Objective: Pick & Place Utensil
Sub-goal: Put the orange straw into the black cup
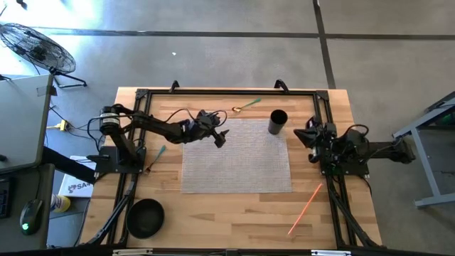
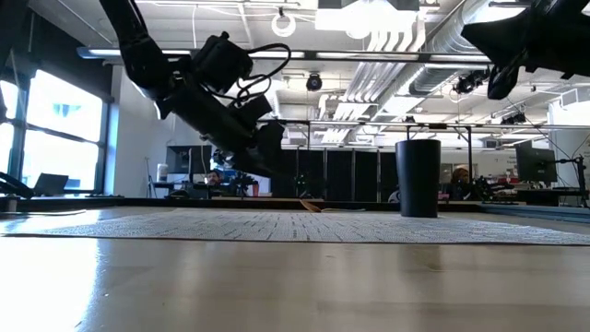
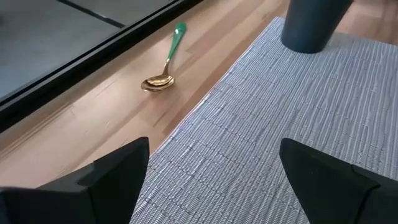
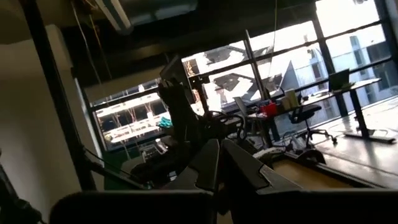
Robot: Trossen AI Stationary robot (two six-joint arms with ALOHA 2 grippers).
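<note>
From above, the left hand (image 1: 220,136) hung over the far-left part of the grey woven rectangular placemat (image 1: 237,171) on the pale wooden surface (image 1: 234,213), its fingers spread wide and holding nothing. The gold-bowled spoon with a green handle (image 1: 247,107) lay on the bare wood just beyond the mat's far edge, near the dark cylindrical cup (image 1: 278,121) standing at the mat's far right corner. The right hand (image 1: 313,136) waited folded at the surface's right side, closed and empty. A teal-handled utensil (image 1: 156,158), an orange stick (image 1: 306,208) and a black round bowl (image 1: 146,217) lay well apart from the work.

At table height, the left hand (image 2: 263,152) was clearly above the placemat (image 2: 295,226), not touching it, and the cup (image 2: 418,177) stood upright.

In the left wrist view, the two dark fingers (image 3: 118,174) stood far apart with only mat between them; the spoon (image 3: 164,59) lay flat ahead, bowl toward the camera.

The right wrist view showed only closed fingers (image 4: 217,165) and the room.

The spoon looked light, stiff and smooth, likely slippery. Lying flat, it offered little height, so pinching across the slim handle near its middle seemed the safest hold.
</note>
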